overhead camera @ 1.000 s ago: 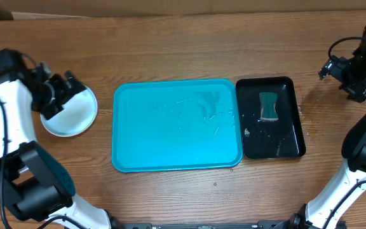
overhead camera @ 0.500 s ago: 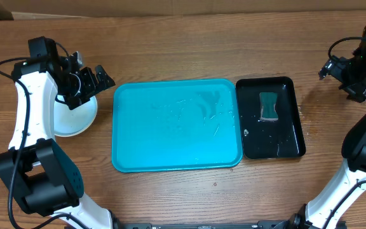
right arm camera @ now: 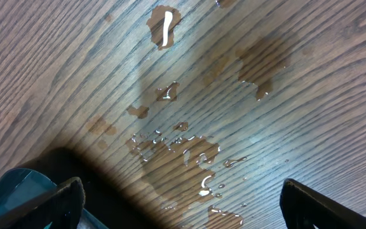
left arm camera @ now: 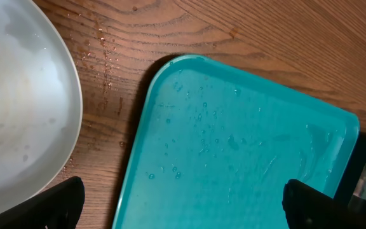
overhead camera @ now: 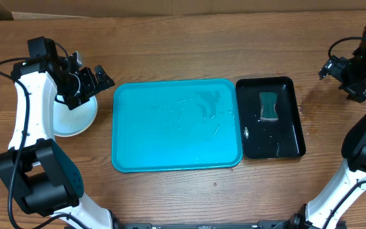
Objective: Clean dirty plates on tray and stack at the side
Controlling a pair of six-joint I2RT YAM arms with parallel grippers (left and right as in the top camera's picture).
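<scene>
Plainly, the tray (overhead camera: pixel 170 149) holds droplets (left arm camera: pixel 202 121), the black tray (overhead camera: pixel 279 144) perhaps a sponge (overhead camera: pixel 269 106); left gripper (left arm camera: pixel 183 203) and right gripper (right arm camera: pixel 180 207) gape empty.

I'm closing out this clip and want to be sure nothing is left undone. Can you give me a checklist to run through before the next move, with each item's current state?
1. No plates on the tray: ok, only water droplets.
2. All plates stacked at the side: cannot tell. Only a white plate shows left of the tray, and anything beneath it is hidden.
3. The left tool is free: ok, open, holding nothing.
4. The right tool is free: ok, open, holding nothing.
5. The sponge is put away: ok, lying in the black tray.
6. The table is dry: not ok, puddles below the right tool.
</scene>
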